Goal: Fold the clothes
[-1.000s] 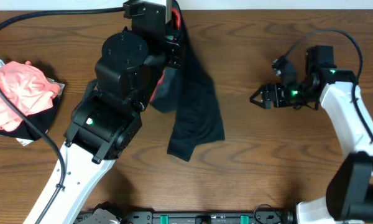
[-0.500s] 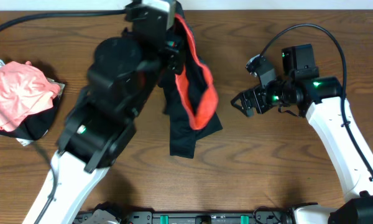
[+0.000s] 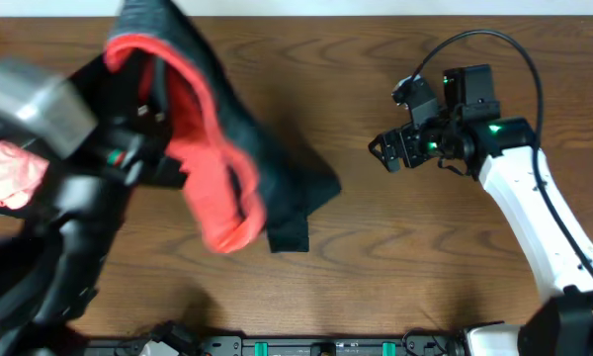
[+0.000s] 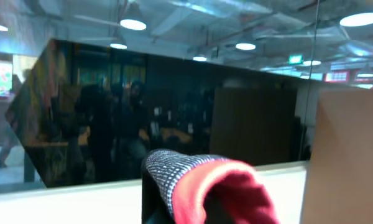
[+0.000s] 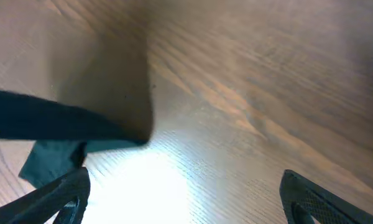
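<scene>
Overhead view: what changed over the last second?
The left arm swung left and up, hoisting the leggings toward the camera, coral lining now showing; their leg ends remain on the table. The right gripper, open, edged left. The pink cloth pile stayed put.

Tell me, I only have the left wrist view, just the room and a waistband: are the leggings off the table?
Observer: Not fully. Overhead, the leggings hang from the raised left arm, with a leg end lying on the table.
Operator: And the other arm?
Observer: The right gripper is open, to the right of the leggings, touching nothing.
Operator: Anything else there?
Observer: A pink garment at the table's left edge.
</scene>
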`<state>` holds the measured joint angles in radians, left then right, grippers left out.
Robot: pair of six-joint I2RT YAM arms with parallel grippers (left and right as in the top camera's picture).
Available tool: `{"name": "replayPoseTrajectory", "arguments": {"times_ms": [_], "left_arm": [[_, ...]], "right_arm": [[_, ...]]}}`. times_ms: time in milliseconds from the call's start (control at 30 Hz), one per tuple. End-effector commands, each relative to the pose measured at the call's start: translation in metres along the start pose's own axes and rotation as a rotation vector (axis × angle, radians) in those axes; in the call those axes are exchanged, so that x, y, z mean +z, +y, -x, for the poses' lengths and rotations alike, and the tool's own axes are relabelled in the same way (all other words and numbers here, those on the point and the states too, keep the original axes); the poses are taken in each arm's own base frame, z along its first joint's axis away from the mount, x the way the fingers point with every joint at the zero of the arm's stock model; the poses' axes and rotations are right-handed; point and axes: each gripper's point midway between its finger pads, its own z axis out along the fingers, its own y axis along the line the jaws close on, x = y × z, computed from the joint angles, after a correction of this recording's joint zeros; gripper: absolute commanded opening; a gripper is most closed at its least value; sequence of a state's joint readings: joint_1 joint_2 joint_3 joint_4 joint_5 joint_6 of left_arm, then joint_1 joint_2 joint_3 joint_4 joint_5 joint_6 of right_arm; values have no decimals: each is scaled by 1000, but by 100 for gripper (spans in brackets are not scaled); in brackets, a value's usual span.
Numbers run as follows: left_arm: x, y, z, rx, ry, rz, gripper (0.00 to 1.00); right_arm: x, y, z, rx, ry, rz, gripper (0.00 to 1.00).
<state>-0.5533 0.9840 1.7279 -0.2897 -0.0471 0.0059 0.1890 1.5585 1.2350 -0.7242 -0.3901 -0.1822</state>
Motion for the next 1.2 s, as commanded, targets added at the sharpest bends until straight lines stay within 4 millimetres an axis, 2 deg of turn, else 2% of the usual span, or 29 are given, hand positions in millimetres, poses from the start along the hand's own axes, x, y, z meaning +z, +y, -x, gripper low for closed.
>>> {"name": "replayPoseTrajectory", "arguments": {"times_ms": [0,233,467,633,900,1167], "left_arm": [[1,-4,3,20,-2,-20,6],[0,-4,9,19,-16,-20,6],[0,-3,10,19,-19,-16,6],[0,-2,10,19,-19,-11,6],[0,-2,9,19,-19,-9,6],[0,-2,9,19,-18,-9,6]], "right_arm": [[17,18,-2,-8,27,80,96],[52,50,-19,-113,109,217,96],[76,81,-36,-389,137,349,99],[100,92,-44,-533,144,387,99],[135,103,-34,-613,72,398,99],[150,121,-30,-671,35,413,99]]}}
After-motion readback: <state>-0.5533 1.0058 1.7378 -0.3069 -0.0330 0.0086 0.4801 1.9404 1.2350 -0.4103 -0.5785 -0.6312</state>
